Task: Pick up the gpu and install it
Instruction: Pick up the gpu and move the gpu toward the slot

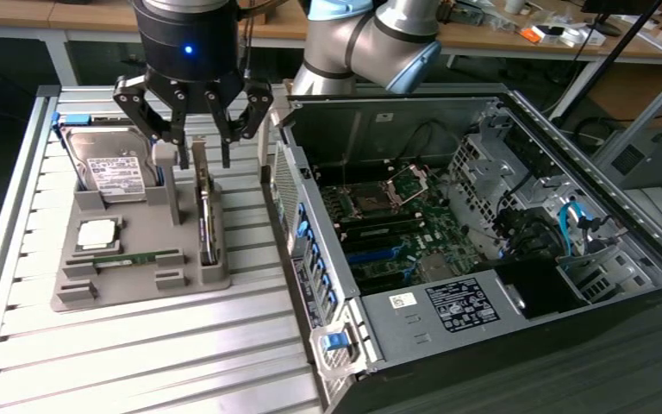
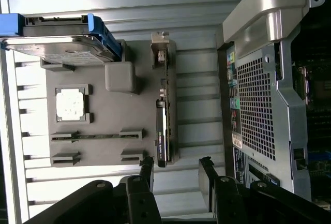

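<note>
The task is at its start, with nothing lifted and nothing installed. The gpu (image 1: 204,211) stands on edge in its slot along the right side of the gray tray (image 1: 135,289), which lies on the slatted desk (image 1: 135,362) at the exterior view's left. In the wrist view the card (image 2: 164,110) is seen edge-on, seated in the tray, with its metal bracket at the far end.

The claw (image 1: 202,153) hangs above the tray, roughly in line with the card. Its fingers (image 2: 147,164) are spread wide and hold nothing. I see no contact with the card, and how high the tips are above it I cannot tell.

A hard drive (image 1: 118,168), a processor (image 1: 97,231) and a memory stick (image 1: 135,257) also sit in the tray. The open case (image 1: 389,116) lies just right of the tray, and I see no card fitted on its board (image 1: 389,228). So the grasp, the carry and the seating all remain.
</note>
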